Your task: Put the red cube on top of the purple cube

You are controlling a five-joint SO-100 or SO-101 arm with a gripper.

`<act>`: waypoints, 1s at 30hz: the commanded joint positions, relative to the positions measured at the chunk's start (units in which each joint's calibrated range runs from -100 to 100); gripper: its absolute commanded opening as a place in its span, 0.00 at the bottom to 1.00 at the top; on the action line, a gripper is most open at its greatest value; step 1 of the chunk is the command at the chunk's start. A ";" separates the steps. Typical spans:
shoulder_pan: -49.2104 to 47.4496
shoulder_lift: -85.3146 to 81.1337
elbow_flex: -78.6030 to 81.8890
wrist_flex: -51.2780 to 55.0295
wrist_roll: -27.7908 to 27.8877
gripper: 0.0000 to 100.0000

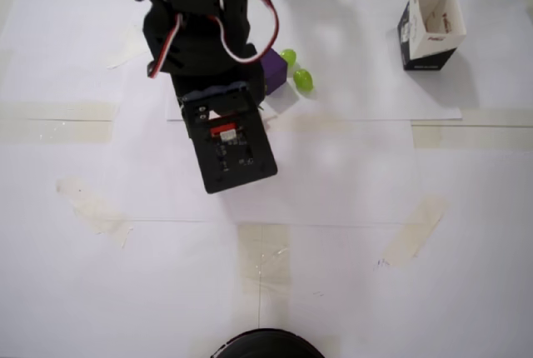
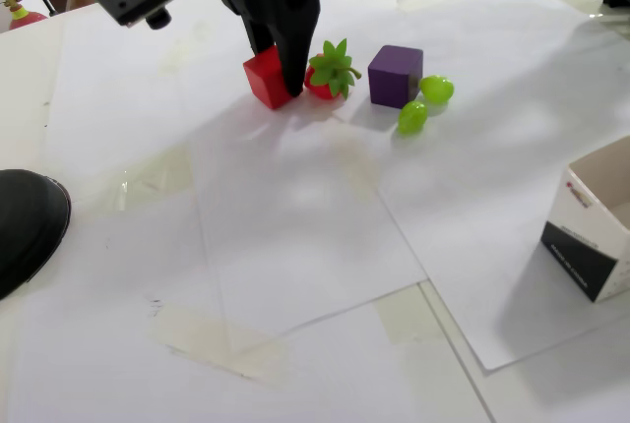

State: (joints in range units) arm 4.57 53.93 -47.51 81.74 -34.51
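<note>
1. Black two-finger pincer [image 2: 283, 74] of the arm reaches down to the paper-covered table [image 2: 295, 275]; in the fixed view its dark fingers [image 2: 295, 54] stand against the right side of the small matte bright-red cube [image 2: 262, 79], touching it.
2. Whether the fingers pinch the red cube or only stand beside it I cannot tell: one finger hides the cube's right edge, and the other finger is not clearly seen.
3. That red cube rests on the white paper, just left of a red strawberry with green leaves [image 2: 330, 74].
4. Right of the strawberry, with a small gap, sits the small matte dark purple cube [image 2: 395, 75], flat on the paper and apart from the red cube.
5. Two glossy yellow-green rounded pieces [image 2: 423, 103], perhaps grapes, lie just right of the purple cube, one nearer the camera than the other.
6. From the overhead view the black arm [image 1: 208, 33] covers the red cube and the strawberry; only a corner of the purple cube [image 1: 275, 71] shows at its right edge, with the green pieces [image 1: 297, 71] beside it.
7. An open black-and-white paper box [image 1: 430, 25] stands well apart, toward the upper right in the overhead view.
8. Strips of pale tape [image 2: 212, 344] hold the paper sheets down.
</note>
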 commanded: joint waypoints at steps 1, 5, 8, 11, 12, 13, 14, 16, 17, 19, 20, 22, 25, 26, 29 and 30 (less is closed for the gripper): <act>0.36 -8.19 -2.94 2.08 0.20 0.05; 0.65 -10.25 -3.22 2.90 0.68 0.05; 0.95 -11.54 -3.22 3.80 1.07 0.05; 1.24 -12.66 -3.94 5.19 1.42 0.05; 1.39 -13.09 -4.22 5.60 1.47 0.05; 1.39 -13.60 -4.49 6.01 1.61 0.05; 1.46 -14.12 -4.67 6.25 1.66 0.05; 1.53 -15.41 -4.67 6.41 1.76 0.05; 1.61 -16.10 -4.67 6.58 1.76 0.05; 1.68 -17.73 -4.67 7.07 1.51 0.05; 1.68 -18.76 -4.67 7.48 1.42 0.05; 1.39 -20.91 -4.31 8.95 1.27 0.05; 1.02 -24.87 -2.13 11.64 1.07 0.05; 0.87 -26.50 -0.85 12.38 1.03 0.05; 0.14 -32.95 5.97 13.03 1.37 0.05; -0.08 -34.93 8.15 13.20 1.66 0.05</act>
State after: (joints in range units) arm 5.47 32.30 -44.71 93.68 -33.09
